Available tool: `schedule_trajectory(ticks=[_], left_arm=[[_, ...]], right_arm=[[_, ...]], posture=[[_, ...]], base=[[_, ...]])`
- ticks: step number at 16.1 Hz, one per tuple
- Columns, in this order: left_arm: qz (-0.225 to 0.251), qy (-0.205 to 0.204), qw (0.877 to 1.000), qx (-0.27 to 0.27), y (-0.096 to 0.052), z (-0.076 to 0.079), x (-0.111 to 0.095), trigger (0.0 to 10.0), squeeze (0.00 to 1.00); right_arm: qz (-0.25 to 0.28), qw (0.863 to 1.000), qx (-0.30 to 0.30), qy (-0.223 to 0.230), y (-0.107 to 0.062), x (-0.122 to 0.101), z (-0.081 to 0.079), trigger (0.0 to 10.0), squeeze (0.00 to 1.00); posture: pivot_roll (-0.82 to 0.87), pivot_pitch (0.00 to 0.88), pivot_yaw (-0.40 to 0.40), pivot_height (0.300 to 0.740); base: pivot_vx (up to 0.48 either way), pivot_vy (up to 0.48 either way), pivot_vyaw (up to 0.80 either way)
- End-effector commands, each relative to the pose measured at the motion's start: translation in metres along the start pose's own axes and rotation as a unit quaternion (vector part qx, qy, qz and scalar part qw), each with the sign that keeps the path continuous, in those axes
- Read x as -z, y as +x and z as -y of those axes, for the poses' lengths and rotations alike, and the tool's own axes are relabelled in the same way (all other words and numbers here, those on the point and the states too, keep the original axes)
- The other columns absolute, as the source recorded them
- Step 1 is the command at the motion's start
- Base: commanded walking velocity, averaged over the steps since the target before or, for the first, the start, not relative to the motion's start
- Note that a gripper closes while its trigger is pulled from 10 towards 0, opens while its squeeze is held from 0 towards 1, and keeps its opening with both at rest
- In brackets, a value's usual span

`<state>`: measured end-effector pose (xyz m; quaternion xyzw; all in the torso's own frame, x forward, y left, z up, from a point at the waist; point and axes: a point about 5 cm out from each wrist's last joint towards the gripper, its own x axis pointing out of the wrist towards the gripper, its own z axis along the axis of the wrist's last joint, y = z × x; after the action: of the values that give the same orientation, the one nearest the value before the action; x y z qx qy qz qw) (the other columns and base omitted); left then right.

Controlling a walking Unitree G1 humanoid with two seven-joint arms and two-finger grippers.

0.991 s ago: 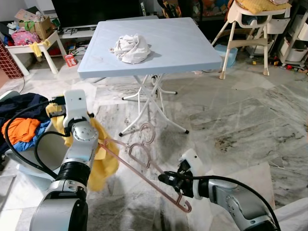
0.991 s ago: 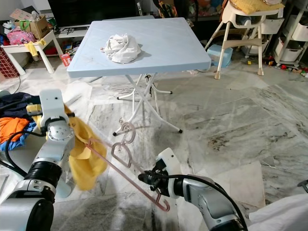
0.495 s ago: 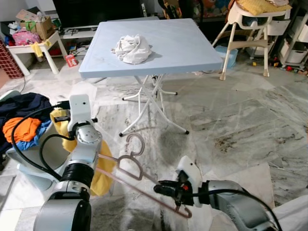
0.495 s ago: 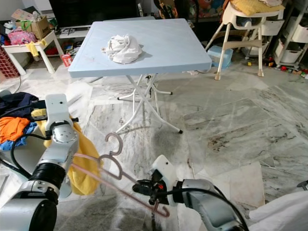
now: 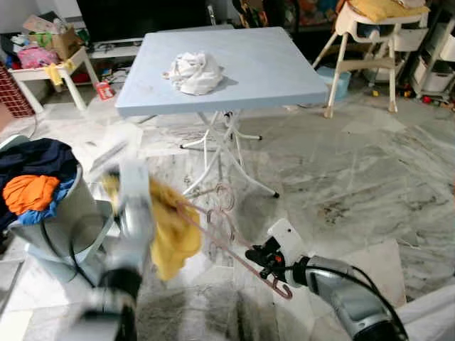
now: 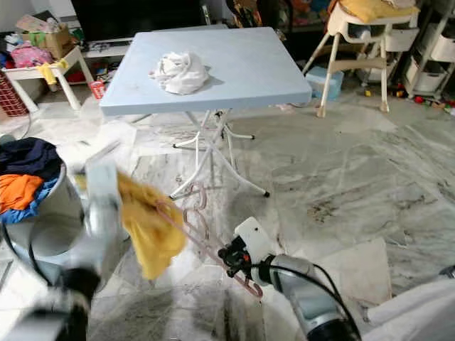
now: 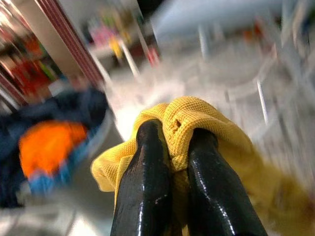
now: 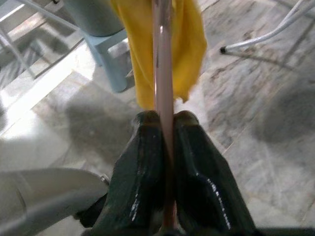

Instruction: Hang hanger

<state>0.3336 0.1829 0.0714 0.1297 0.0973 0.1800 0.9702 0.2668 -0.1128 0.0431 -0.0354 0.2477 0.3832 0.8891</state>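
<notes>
The pink hanger (image 5: 227, 234) runs between both claws: right claw (image 5: 261, 257) clamps its bar, left claw (image 7: 172, 147) pinches the yellow cloth (image 5: 170, 227).

A pale blue folding desk (image 5: 284, 78) stands on the marble floor (image 5: 370, 185) with a crumpled white cloth (image 5: 193, 72) on top. To the left, a grey basket (image 5: 67, 220) holds dark blue and orange clothes (image 5: 32, 177). A white high chair (image 5: 370, 42) stands behind on the right.
</notes>
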Motion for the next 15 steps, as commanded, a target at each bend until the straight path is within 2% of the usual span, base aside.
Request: schedule_trajectory(ticks=[1, 3, 5, 6, 7, 9, 10, 13, 15], left_arm=[[-0.009, -0.005, 1.000, -0.004, -0.001, -0.006, 0.007, 10.0, 0.00], [-0.014, -0.003, 1.000, 0.006, -0.004, -0.008, 0.016, 10.0, 0.00], [-0.011, 0.003, 1.000, 0.012, -0.003, -0.011, 0.017, 10.0, 0.00], [-0.007, 0.011, 1.000, 0.013, -0.001, -0.012, 0.016, 10.0, 0.00], [-0.012, 0.012, 1.000, 0.010, 0.003, -0.015, 0.016, 10.0, 0.00], [-0.012, 0.004, 1.000, 0.015, 0.007, -0.014, 0.011, 10.0, 0.00], [-0.009, 0.001, 1.000, 0.012, 0.008, -0.012, 0.007, 10.0, 0.00], [-0.006, -0.017, 1.000, -0.001, 0.011, -0.011, -0.001, 10.0, 0.00], [0.005, -0.009, 1.000, -0.008, 0.015, -0.011, -0.008, 10.0, 0.00]], right_arm=[[0.047, 0.998, 0.038, 0.004, 0.002, -0.015, 0.007, 10.0, 0.00], [0.068, 0.996, 0.053, 0.028, 0.003, -0.023, 0.009, 10.0, 0.00], [0.066, 0.997, 0.037, 0.019, 0.001, -0.026, 0.011, 10.0, 0.00], [0.066, 0.997, 0.041, 0.008, -0.001, -0.027, 0.015, 10.0, 0.00], [0.080, 0.994, 0.068, 0.010, -0.004, -0.035, 0.027, 10.0, 0.00], [0.068, 0.997, 0.035, 0.000, -0.005, -0.036, 0.024, 10.0, 0.00], [0.030, 0.999, -0.029, -0.024, -0.009, -0.029, 0.013, 10.0, 0.00], [0.019, 0.997, -0.064, -0.041, -0.017, -0.026, 0.011, 10.0, 0.00], [0.021, 0.997, -0.068, -0.041, -0.021, -0.029, 0.015, 10.0, 0.00]], posture=[[0.05, 0.000, 0.060, 0.740], [0.05, 0.000, 0.056, 0.740], [0.05, 0.000, 0.047, 0.740], [0.05, 0.000, 0.045, 0.740], [0.04, 0.000, 0.040, 0.740], [0.04, 0.001, 0.038, 0.740], [0.04, 0.003, 0.039, 0.740], [0.04, 0.007, 0.038, 0.740], [0.04, 0.009, 0.037, 0.740]], base=[[0.000, 0.000, 0.00], [0.000, 0.000, 0.00], [0.000, 0.000, 0.00], [0.000, 0.000, 0.00], [0.000, 0.000, 0.00], [0.000, 0.000, 0.00], [0.000, 0.000, 0.00], [0.000, 0.000, 0.00], [0.000, 0.000, 0.00]])
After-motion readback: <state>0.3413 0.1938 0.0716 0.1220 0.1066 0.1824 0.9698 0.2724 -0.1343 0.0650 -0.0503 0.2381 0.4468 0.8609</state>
